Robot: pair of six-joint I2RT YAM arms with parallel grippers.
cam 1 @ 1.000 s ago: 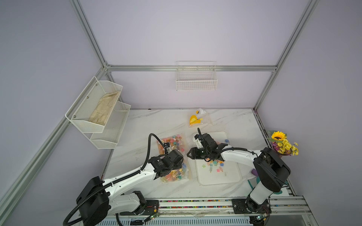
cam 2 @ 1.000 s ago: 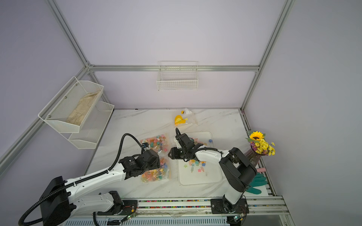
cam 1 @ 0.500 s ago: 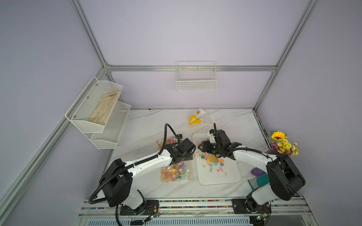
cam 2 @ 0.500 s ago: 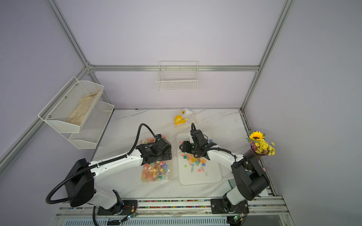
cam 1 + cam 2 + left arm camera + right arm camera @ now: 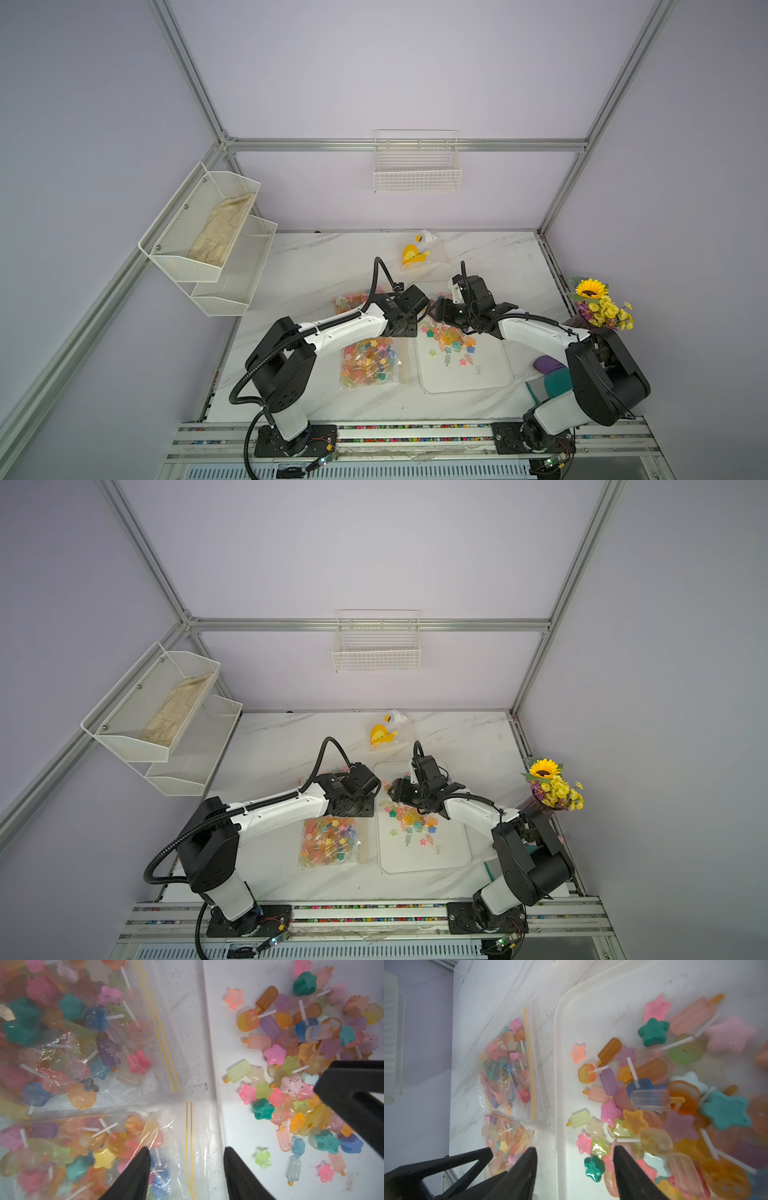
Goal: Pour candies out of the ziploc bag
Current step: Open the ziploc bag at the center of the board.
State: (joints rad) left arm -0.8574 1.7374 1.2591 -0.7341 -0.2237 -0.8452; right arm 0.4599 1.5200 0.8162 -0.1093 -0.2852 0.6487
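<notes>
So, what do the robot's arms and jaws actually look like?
Left arm and right arm alike: glossy white link shells between chunky black joint housings. A black ribbed hose runs up the left arm; thinner black cables loop near both wrists. The jaws are matte black tapering wedges with triangular cut-outs.

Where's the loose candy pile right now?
In a top view the candies lie heaped on the far half of the white tray, right of centre on the table, just right of the near bag.
</notes>
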